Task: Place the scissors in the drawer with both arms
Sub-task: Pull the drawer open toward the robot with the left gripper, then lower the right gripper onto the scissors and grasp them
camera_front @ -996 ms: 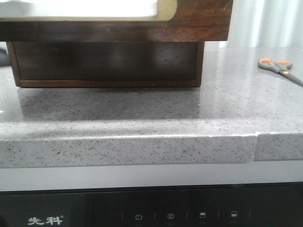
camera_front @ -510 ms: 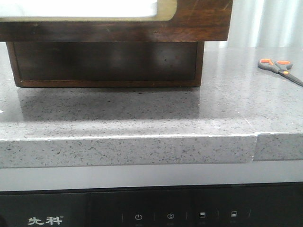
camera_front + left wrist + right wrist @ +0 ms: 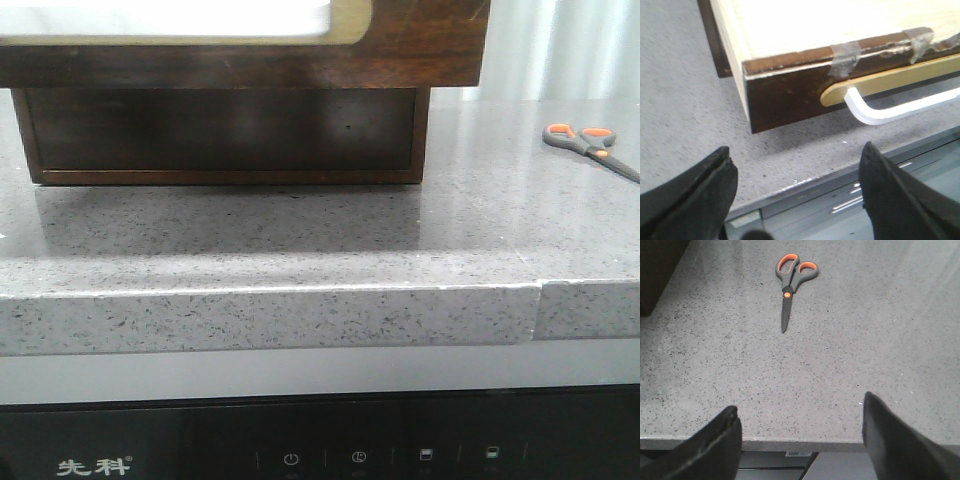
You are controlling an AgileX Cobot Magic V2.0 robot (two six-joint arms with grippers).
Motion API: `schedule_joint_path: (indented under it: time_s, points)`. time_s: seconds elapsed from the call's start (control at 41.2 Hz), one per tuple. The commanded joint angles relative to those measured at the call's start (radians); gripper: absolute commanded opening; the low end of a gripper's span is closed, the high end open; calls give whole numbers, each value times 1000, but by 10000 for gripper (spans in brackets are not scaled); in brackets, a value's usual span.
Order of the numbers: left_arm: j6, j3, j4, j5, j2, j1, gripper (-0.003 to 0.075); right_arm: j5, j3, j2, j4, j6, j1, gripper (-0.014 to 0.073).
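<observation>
The scissors (image 3: 590,142), with orange-and-grey handles and dark blades, lie flat on the grey stone counter at the far right, well apart from the cabinet. They also show in the right wrist view (image 3: 790,282), closed, handles away from my right gripper (image 3: 800,405), which is open and empty over the counter's front edge. The drawer (image 3: 420,50) stands pulled out at the top of the front view, white bar handle on a gold plate. In the left wrist view the drawer (image 3: 790,85) is open, with a pale floor. My left gripper (image 3: 796,152) is open and empty just before its corner.
The drawer's front carries a gold plate and a white bar handle (image 3: 900,107). The dark wooden cabinet (image 3: 220,135) sits below the drawer on the speckled counter (image 3: 300,240). A black appliance panel (image 3: 320,450) runs under the counter's front edge. Neither arm shows in the front view.
A small dark shape at the far left edge of the front view one second ago is gone. The scissors and the drawer have not moved.
</observation>
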Motion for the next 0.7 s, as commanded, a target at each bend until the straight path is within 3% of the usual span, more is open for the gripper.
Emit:
schedule_joint_path:
  time_s: [0.0,0.17,0.243,0.364,0.68]
  points:
    - [-26,-38,48,-94,-1,-91,502,-65,-33,10,-21,0,-7,523]
    - [-39,-38,230,-128,-1,-346,502,-65,-33,10,-21,0,-7,523]
    - [-134,-38,261,-152,-1,-403,501,-65,-33,10,-21,0,-7,523]
    - [-238,-38,272,-178,-1,-425,502,-68,-33,10,-19,0,-7,523]
    - [-237,-38,270,-184,-1,-425,501,-119,-33,10,-22,0,-7,523]
